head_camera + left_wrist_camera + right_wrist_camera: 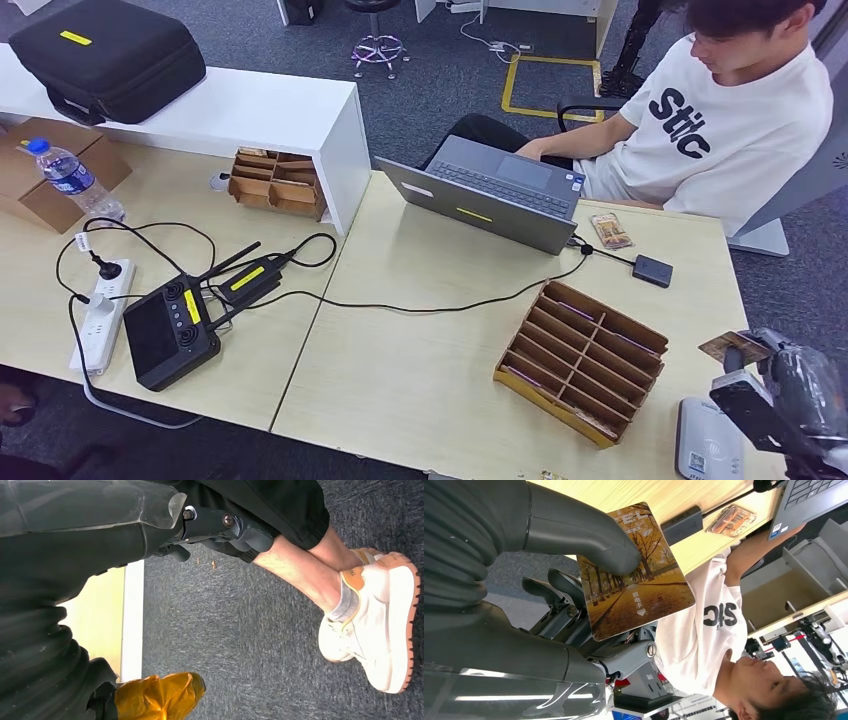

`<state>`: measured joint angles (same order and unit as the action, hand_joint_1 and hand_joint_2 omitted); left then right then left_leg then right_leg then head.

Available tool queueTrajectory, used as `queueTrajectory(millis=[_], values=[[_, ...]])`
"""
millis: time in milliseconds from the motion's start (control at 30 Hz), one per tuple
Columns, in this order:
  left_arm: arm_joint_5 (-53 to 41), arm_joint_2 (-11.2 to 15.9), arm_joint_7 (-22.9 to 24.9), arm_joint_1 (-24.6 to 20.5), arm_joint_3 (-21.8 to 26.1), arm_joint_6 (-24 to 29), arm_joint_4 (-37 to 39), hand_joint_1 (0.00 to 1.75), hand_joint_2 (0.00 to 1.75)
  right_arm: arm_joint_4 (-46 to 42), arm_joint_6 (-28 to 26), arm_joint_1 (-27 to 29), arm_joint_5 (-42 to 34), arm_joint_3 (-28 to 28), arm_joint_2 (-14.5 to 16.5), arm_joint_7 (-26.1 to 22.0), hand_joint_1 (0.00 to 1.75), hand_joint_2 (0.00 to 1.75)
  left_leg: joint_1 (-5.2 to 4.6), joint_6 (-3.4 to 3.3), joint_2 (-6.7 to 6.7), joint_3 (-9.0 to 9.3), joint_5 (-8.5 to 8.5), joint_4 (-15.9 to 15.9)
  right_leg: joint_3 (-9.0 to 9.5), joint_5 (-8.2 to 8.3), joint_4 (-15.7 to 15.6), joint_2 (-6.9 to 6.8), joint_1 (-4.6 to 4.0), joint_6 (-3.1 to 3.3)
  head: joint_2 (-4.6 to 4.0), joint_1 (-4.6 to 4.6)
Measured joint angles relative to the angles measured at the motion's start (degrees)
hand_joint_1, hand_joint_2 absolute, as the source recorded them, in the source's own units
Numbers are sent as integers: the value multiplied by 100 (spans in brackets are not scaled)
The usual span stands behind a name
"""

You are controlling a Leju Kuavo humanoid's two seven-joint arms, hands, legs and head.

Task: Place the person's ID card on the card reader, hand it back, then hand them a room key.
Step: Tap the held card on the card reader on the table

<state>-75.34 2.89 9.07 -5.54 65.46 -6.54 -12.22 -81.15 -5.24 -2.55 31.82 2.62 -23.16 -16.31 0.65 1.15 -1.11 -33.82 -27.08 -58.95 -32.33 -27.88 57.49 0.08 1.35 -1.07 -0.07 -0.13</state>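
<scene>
Autumn-printed, one room key (636, 575) sits pinched in the right hand (574, 580); left hand's (220, 535) grasp empty.

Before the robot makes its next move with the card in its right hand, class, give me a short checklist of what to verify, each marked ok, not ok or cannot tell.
1. Card secure in the right hand: ok, the thumb presses on its face.
2. Which card this is, ID or room key: ok, room key; it carries an autumn tree picture.
3. Card reader face bare: ok, nothing lies on it.
4. Person ready to receive: not ok, hands on the laptop.
5. Cardboard organiser beside the reader, apart from the hand: ok.
</scene>
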Motion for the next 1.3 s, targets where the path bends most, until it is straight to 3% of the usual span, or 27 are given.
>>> queueTrajectory(millis=[367, 633, 933, 1300], values=[[8, 9, -4, 0, 0, 0, 0, 0, 175, 1, 8, 1, 73, -78, -44, 57, 175, 175, 0, 0, 1, 1, 0, 0, 0, 0, 0, 0, 0, 0, 0, -1], [33, 9, 53, 19, 0, 0, 0, 0, 175, 192, -35, -105, 1106, -72, -232, 988, 175, 175, -1, 0, 0, -1, 0, 0, 1, 0, 0, 0, 1, 0, 0, 0], [56, 30, 4, 37, 0, 0, 0, 0, 175, 801, 1190, -377, 363, 22, -689, 1052, 175, 175, -1, -1, -2, -2, 0, 0, 1, 1, 0, -2, 1, -2, 0, -1], [58, 75, -4, 38, 0, -20, 0, 0, 175, 1473, 1729, -659, -97, 354, -1158, 1148, 175, 175, -1, -3, -3, -2, -2, 0, 1, 1, 0, -3, 1, -2, 0, 0]])
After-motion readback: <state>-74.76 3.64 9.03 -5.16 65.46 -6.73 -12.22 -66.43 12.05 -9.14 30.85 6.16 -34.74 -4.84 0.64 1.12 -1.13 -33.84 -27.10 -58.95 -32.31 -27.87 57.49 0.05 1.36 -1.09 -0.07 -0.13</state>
